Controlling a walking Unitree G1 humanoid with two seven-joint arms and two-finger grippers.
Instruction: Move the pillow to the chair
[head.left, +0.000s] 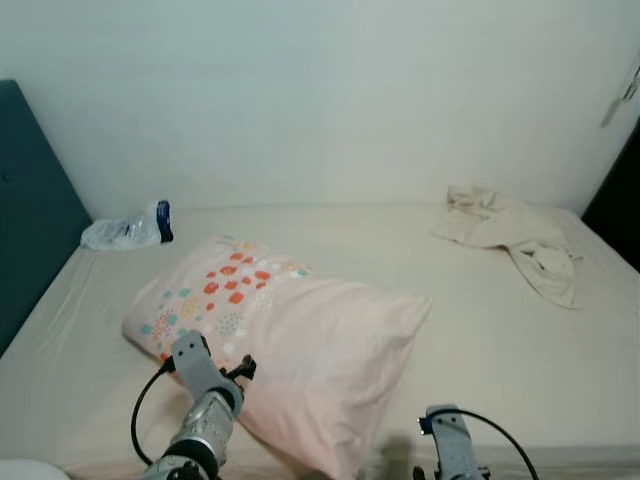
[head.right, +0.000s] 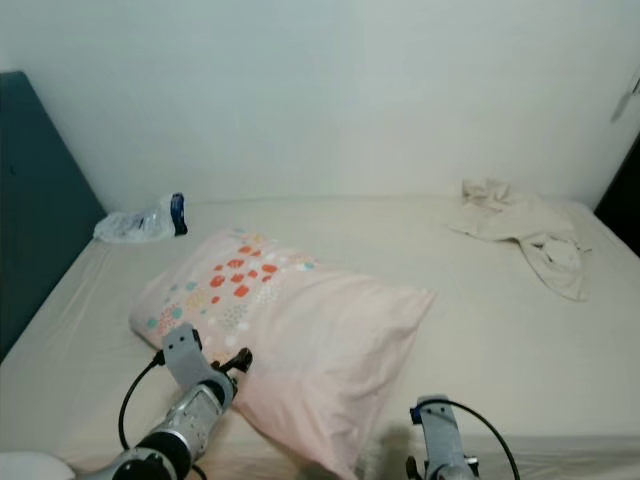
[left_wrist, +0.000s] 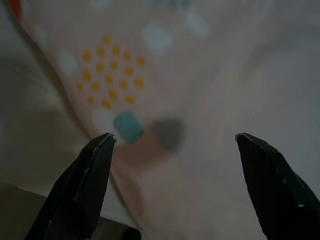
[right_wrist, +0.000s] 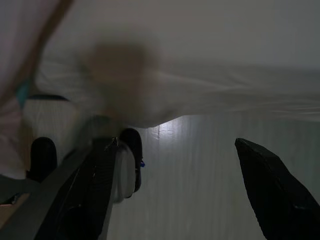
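A pale pink pillow (head.left: 300, 350) printed with red, teal and orange dots lies slanted on the bed (head.left: 500, 330), near its front edge. My left gripper (left_wrist: 175, 137) is at the pillow's near left side, open. Its two black fingers (left_wrist: 90, 175) straddle the dotted fabric close in front of them. The left wrist (head.left: 205, 375) is above the pillow's lower edge. My right gripper (right_wrist: 175, 145) is open and holds nothing. It sits low by the bed's front edge, just right of the pillow's near corner, and its wrist (head.left: 445, 435) shows at the bottom of the eye views.
A crumpled clear plastic bag (head.left: 128, 230) with a dark blue end lies at the back left by the dark teal headboard (head.left: 30, 200). A crumpled beige cloth (head.left: 515, 240) lies at the back right. A pale wall runs behind the bed. A dark panel (head.left: 620, 190) stands at the far right.
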